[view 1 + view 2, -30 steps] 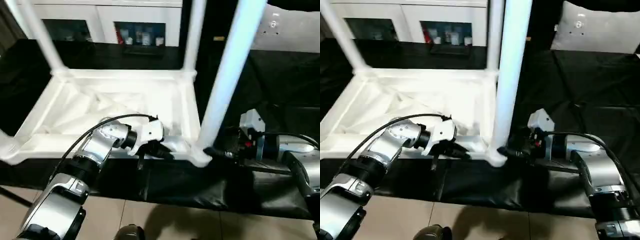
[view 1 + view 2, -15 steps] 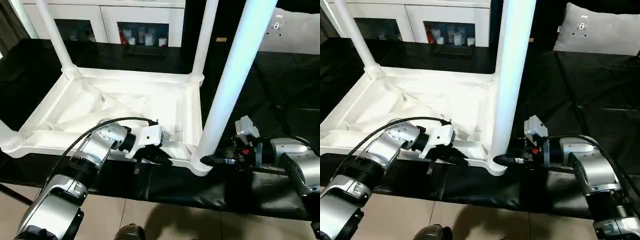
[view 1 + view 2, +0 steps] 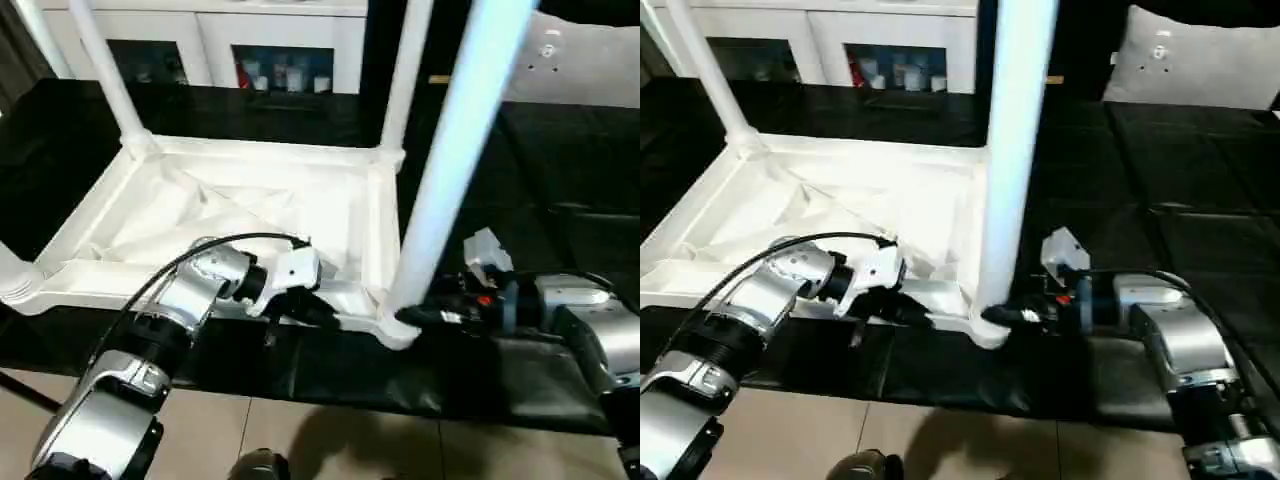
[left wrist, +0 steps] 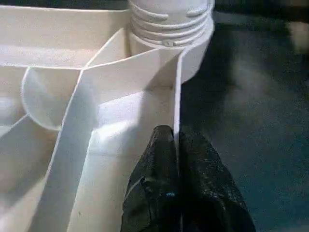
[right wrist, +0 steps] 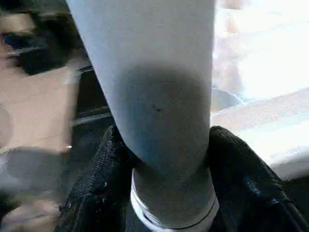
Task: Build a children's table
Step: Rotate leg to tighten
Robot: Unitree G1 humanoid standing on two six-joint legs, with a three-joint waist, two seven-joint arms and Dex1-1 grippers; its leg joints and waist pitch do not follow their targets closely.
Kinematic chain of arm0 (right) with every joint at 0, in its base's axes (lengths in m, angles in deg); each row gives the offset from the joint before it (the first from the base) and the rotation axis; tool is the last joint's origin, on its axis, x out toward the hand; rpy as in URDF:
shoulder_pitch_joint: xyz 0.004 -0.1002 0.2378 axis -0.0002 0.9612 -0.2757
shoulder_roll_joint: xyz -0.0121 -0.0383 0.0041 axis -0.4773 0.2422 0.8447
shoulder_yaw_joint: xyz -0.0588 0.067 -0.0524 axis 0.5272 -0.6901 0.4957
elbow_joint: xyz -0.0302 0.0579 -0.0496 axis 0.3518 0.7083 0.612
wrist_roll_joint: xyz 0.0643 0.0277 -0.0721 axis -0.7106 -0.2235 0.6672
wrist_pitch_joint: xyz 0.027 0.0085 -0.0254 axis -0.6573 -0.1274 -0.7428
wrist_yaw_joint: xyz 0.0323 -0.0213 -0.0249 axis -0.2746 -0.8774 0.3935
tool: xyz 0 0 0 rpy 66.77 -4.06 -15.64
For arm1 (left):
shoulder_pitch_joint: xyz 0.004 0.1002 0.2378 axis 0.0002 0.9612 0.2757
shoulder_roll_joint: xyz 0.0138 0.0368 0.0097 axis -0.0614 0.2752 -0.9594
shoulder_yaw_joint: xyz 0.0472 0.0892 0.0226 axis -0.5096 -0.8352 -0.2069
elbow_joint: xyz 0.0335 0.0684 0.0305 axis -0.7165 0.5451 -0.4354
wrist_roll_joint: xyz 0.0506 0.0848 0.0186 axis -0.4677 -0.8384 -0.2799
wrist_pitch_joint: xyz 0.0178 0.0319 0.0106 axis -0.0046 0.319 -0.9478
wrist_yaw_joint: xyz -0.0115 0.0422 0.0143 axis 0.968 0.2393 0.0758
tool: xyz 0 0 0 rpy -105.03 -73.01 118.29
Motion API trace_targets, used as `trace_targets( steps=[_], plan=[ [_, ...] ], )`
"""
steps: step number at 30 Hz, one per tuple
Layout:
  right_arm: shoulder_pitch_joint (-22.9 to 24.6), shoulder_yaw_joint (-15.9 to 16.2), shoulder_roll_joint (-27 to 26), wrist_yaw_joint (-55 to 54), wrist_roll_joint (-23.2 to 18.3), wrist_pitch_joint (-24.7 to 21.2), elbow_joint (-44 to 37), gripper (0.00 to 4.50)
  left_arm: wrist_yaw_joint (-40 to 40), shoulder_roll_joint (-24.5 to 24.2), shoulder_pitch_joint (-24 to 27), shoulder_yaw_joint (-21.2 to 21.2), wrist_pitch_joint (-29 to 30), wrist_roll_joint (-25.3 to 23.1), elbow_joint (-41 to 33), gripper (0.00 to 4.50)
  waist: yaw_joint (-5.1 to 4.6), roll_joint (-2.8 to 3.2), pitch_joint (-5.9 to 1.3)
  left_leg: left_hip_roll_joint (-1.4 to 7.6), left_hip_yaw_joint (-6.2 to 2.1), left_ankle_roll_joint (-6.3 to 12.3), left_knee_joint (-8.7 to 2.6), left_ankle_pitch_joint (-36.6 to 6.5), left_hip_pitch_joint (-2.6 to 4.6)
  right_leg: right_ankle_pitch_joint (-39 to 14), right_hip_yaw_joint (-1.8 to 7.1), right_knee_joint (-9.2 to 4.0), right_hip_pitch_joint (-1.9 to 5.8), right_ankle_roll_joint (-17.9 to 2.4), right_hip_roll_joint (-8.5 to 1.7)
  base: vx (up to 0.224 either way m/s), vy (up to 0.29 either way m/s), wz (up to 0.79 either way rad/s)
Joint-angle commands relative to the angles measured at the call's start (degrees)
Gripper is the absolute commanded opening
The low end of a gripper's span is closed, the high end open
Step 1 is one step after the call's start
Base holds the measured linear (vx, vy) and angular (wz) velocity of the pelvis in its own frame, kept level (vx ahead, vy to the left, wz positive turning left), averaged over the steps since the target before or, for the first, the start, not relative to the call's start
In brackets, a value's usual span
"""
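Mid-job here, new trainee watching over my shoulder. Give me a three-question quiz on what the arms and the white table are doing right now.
1. True or false: the small white plastic children's table lies upside down on the black-covered worktable.
2. What does the left gripper pinch? A) a leg B) the table's thin edge wall C) the black cloth
3. Fill in: the right gripper has its jaws on either side of the near white tube ____, close above the corner socket.

Key: 1 true; 2 B; 3 leg
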Motion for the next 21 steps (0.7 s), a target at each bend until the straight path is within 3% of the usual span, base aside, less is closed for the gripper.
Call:
trace_targets(
  steps=[1, 3, 5, 7, 8, 9, 12, 14, 15, 21],
  plan=[
    [-1.5, 1.6, -4.2, -9.2, 2.1, -3.7, 0.6, 1.98, -6.4, 4.5, -1.2, -0.2, 3.9, -0.1, -1.1, 0.0, -0.24, -1.0, -3.01, 4.06, -1.62, 4.25, -4.51, -8.1, 1.43, -5.8, 2.48, -5.01, 1.97, -15.3, -5.81, 0.0, 0.0, 0.0],
    [-2.3, 1.4, -5.7, -12.8, 3.5, -4.3, 1.4, 1.98, -10.0, 5.6, -1.9, 0.3, 5.4, -0.9, -0.6, 0.0, -1.11, -1.1, -2.9, 4.06, -1.72, 1.99, -4.89, -9.3, 1.54, -8.9, 2.74, -5.41, 2.1, -14.1, -5.79, 0.0, 0.0, 0.0],
    [-6.3, -1.5, -12.9, -29.6, 6.8, -10.7, 5.7, 1.97, -21.9, 11.3, -4.2, 3.0, 13.2, -1.5, 0.6, 0.0, -1.91, -1.12, -2.65, 3.68, -1.71, 0.95, -5.11, -10.1, 1.64, -9.9, 2.75, -5.48, 1.84, -14.2, -5.42, 0.0, 0.0, 0.0],
    [-8.0, -2.6, -16.0, -36.1, 8.1, -11.6, 8.3, 1.97, -25.4, 13.7, -4.8, 3.5, 15.3, -1.5, 0.5, 0.0, -2.63, -1.19, -2.76, 3.47, -2.02, -0.47, -5.19, -10.6, 1.51, -12.7, 2.7, -5.75, 2.19, -13.5, -5.78, 0.0, 0.0, 0.0],
    [-8.2, -2.6, -16.3, -36.6, 8.2, -11.6, 8.5, 1.97, -25.8, 13.9, -4.8, 3.5, 15.5, -1.6, 0.5, 0.0, -2.71, -1.16, -2.89, 3.52, -1.85, -0.1, -5.27, -9.5, 1.48, -11.1, 2.67, -5.91, 2.24, -12.9, -5.67, 0.0, 0.0, 0.0],
    [-9.0, -2.4, -18.1, -39.5, 9.8, -10.5, 10.0, 1.97, -28.7, 15.6, -5.2, 3.6, 16.3, -2.2, 0.5, 0.0, -2.81, -1.2, -3.16, 3.52, -1.68, 0.86, -5.09, -7.3, 1.52, -6.4, 2.74, -5.74, 2.4, -13.1, -5.55, 0.0, 0.0, 0.0],
    [-9.4, -2.5, -20.5, -41.2, 9.8, -8.4, 10.5, 1.97, -32.5, 17.7, -5.7, 3.6, 16.2, -3.5, 0.7, 0.0, -2.57, -1.33, -3.3, 3.23, -1.34, 3.67, -4.67, -3.8, 1.28, 1.4, 2.81, -5.43, 2.64, -13.7, -5.55, 0.0, 0.0, 0.0],
    [-9.1, -3.2, -20.6, -40.2, 8.4, -7.7, 9.9, 1.97, -32.0, 17.6, -5.4, 3.5, 16.1, -3.6, 0.3, 0.0, -2.32, -1.27, -3.23, 3.24, -1.29, 4.72, -4.68, -3.5, 1.28, 2.4, 2.75, -5.42, 2.68, -13.6, -5.45, 0.0, 0.0, 0.0],
    [-9.0, -3.6, -20.8, -39.8, 8.1, -7.5, 9.6, 2.51, -32.1, 17.6, -5.3, 3.4, 16.4, -3.7, 0.0, 0.0, -2.22, -1.24, -3.24, 3.3, -1.31, 4.88, -4.7, -3.6, 1.33, 2.4, 2.74, -5.46, 2.7, -13.6, -5.52, 0.0, 0.0, 0.0],
    [-7.7, -4.7, -19.0, -38.2, 8.0, -5.1, 7.7, 3.0, -31.6, 15.3, -4.1, 2.0, 17.1, -5.0, -1.7, 0.0, -2.31, -1.05, -3.17, 3.89, -1.53, 4.77, -5.04, -4.9, 1.55, 2.3, 2.62, -5.34, 2.59, -14.0, -5.47, 0.0, 0.0, 0.0]
  ],
)
